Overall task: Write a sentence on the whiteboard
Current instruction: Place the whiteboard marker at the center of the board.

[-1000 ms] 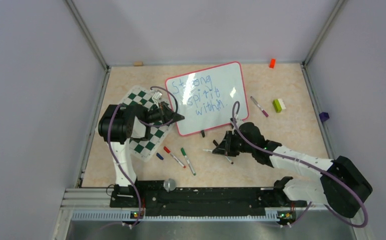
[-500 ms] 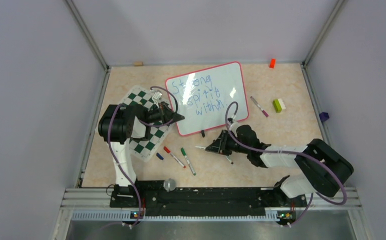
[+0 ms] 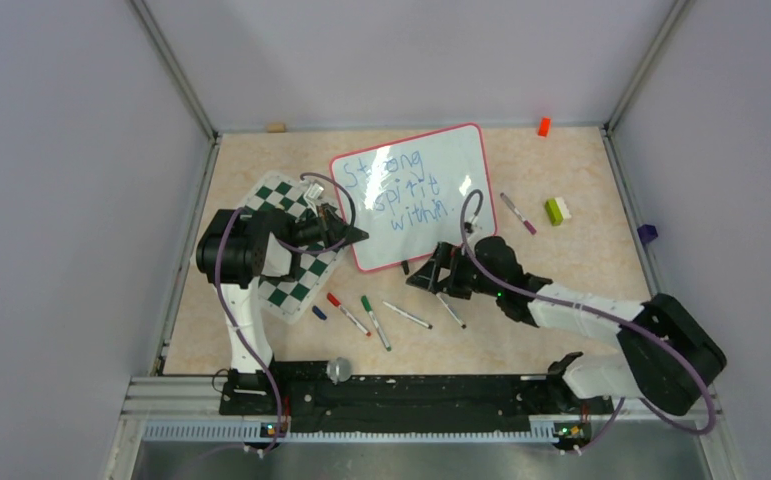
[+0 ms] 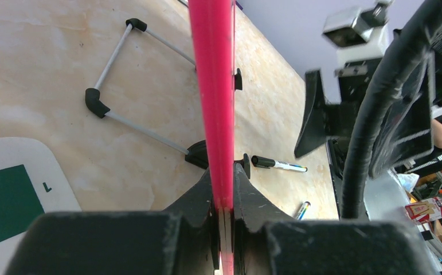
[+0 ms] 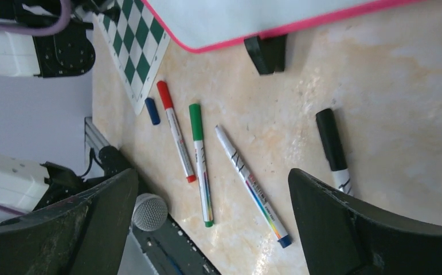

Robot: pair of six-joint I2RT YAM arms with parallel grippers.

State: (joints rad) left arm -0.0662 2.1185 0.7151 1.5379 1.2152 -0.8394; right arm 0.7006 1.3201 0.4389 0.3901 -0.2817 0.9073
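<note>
The whiteboard [image 3: 461,160] with its pink frame stands tilted at the middle of the table, on wire legs [image 4: 132,123]. The sentence [image 3: 401,195] is on it in blue, in three lines. My left gripper [image 3: 357,237] is shut on the board's lower left edge; in the left wrist view the pink frame [image 4: 212,86] runs straight up from the closed left gripper [image 4: 223,180]. My right gripper [image 3: 429,278] hangs open just below the board. Beneath the right gripper [image 5: 214,177] a blue-tailed, uncapped marker [image 5: 250,183] lies loose on the table.
A red marker [image 3: 346,313], a green marker [image 3: 375,321], a black-capped marker [image 3: 451,310] and a blue cap [image 3: 318,312] lie near the front. A checkered mat [image 3: 296,275] lies under the left arm. A purple marker [image 3: 517,213] and a green-and-white block [image 3: 557,210] lie at the right.
My right gripper has opened and let go of the blue marker, which now lies on the table. The right gripper moved slightly toward the board. The left arm has not moved.
</note>
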